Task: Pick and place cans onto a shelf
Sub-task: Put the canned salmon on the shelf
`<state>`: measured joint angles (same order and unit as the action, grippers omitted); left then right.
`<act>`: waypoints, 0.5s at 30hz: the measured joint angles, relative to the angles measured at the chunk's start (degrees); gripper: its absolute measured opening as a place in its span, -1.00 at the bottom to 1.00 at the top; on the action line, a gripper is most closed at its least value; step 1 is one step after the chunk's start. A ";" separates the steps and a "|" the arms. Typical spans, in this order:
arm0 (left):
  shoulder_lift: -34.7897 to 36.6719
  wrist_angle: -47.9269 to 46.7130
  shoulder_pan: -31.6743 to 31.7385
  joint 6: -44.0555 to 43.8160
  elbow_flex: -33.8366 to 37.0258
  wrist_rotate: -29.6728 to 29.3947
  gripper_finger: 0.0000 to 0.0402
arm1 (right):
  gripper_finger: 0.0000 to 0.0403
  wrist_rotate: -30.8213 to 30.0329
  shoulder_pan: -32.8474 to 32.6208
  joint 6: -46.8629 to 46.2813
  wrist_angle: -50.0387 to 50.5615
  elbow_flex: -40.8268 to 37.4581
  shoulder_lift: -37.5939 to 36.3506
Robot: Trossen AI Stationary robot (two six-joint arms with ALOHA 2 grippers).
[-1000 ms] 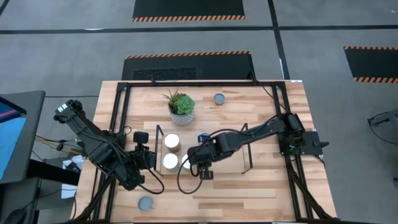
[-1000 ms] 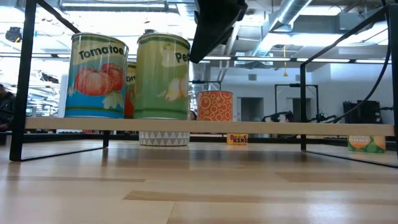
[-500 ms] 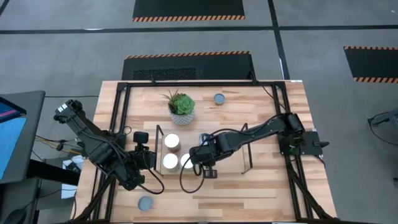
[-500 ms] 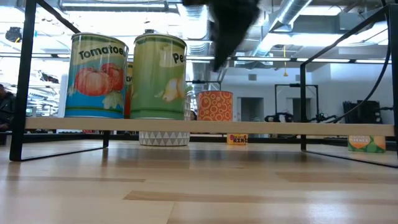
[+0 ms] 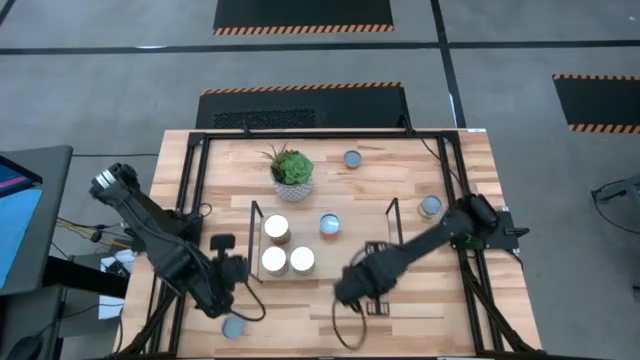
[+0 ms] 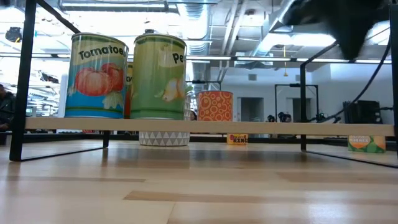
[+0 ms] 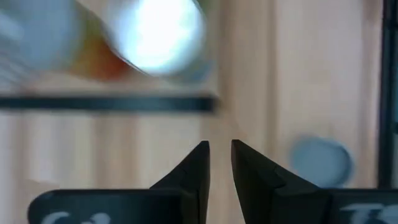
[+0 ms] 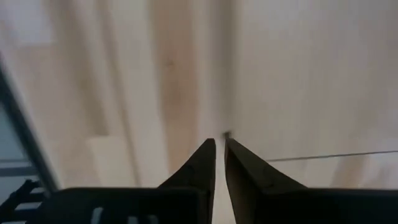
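The shelf (image 5: 350,250) is a light-wood board between black wire uprights. Three white-topped cans (image 5: 276,228) (image 5: 273,260) (image 5: 301,260) and one blue-topped can (image 5: 329,224) stand on it. In the low view the tomato can (image 6: 96,74), green can (image 6: 160,76) and orange can (image 6: 215,106) stand upright on the board (image 6: 249,127). Loose cans stand on the table at the far side (image 5: 352,158), the right (image 5: 430,206) and near left (image 5: 233,327). My left gripper (image 5: 238,272) is slightly open and empty, left of the shelf. My right gripper (image 5: 350,292) is slightly open and empty, near of the shelf.
A green succulent in a white pot (image 5: 292,178) stands just beyond the shelf's far left corner. The black table frame (image 5: 190,200) runs along the table's edges. A loose cable loop (image 5: 350,328) lies under my right arm. Bare wood shows at the near right.
My right gripper has left the green can on the shelf and swung toward the table's near edge and right, clear of the shelf. My left gripper has gone toward the near edge, closer to the near-left can. The cans stay upright on the board.
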<state>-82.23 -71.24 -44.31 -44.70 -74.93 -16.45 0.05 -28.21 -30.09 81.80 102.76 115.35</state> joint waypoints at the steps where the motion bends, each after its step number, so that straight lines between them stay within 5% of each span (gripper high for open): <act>1: -0.38 1.46 -0.50 -1.60 1.46 2.07 -0.72 | -0.70 0.02 -1.32 -0.81 -0.02 0.00 0.00; 7: -2.71 17.35 -2.73 -9.40 9.36 14.04 -0.72 | -0.70 -2.66 -8.04 -8.77 0.54 0.00 0.00; 15: -7.18 25.21 -4.55 -8.39 11.34 14.64 -0.71 | -0.70 -6.97 -11.15 -16.43 1.57 0.00 0.00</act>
<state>-89.41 -46.03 -48.86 -53.08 -63.59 -1.81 -6.91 -39.35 -46.52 83.37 102.76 115.35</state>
